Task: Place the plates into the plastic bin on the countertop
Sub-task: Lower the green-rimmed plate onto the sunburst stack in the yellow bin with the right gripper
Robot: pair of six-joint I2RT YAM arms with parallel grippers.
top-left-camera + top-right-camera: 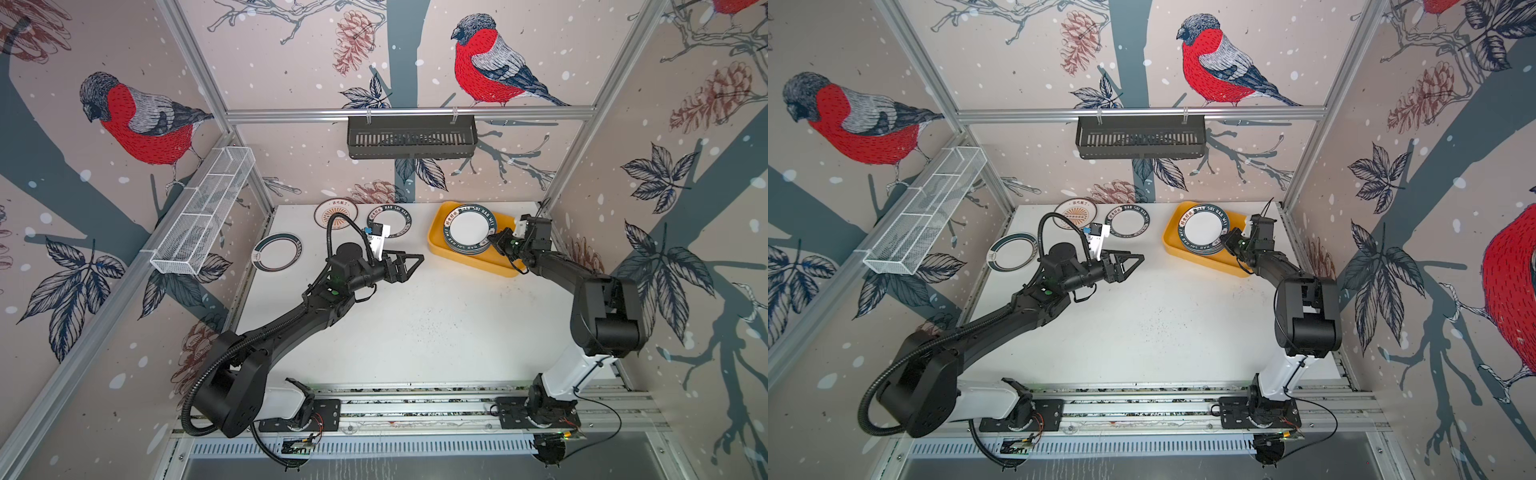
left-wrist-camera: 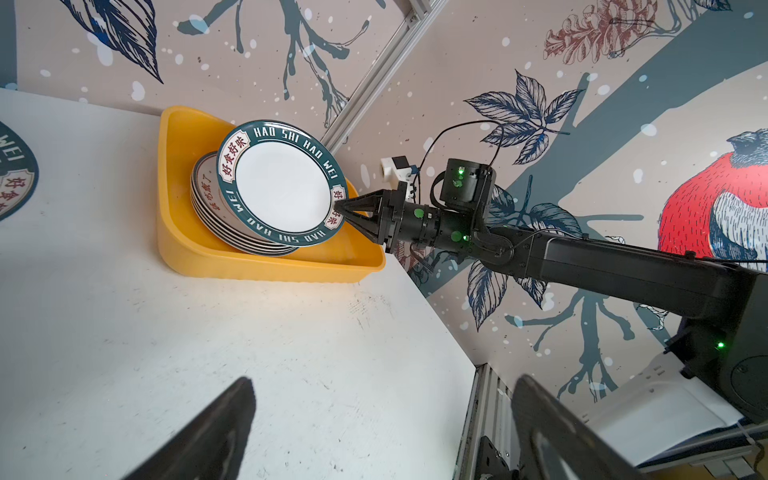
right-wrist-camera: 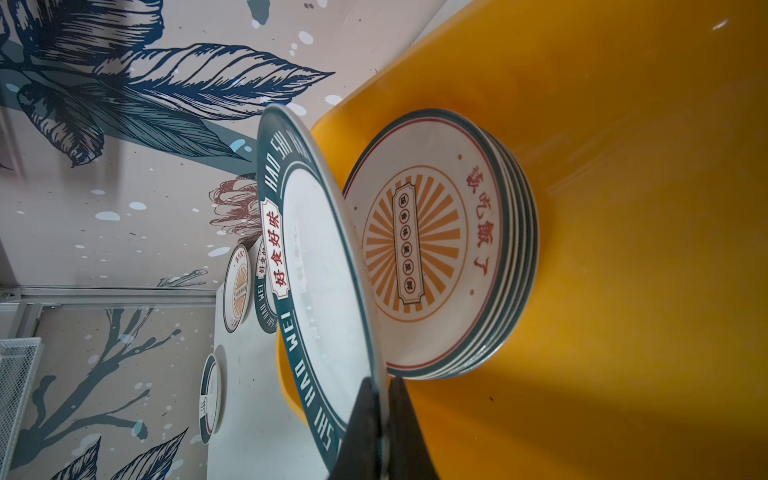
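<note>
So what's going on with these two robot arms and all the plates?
The right gripper is shut on the rim of a lettered plate, holding it tilted over the stack of plates in the yellow bin. The left gripper is open and empty above the countertop. Outside the bin, a sunburst plate, a second lettered plate and an emblem plate lie on the countertop.

The near and middle of the flat white countertop (image 1: 415, 332) is left bare. Its far side is taken by 3 round white plates (image 1: 277, 252) and a shallow yellow plastic bin (image 1: 473, 261), crossed by the right gripper (image 1: 493, 240).
</note>
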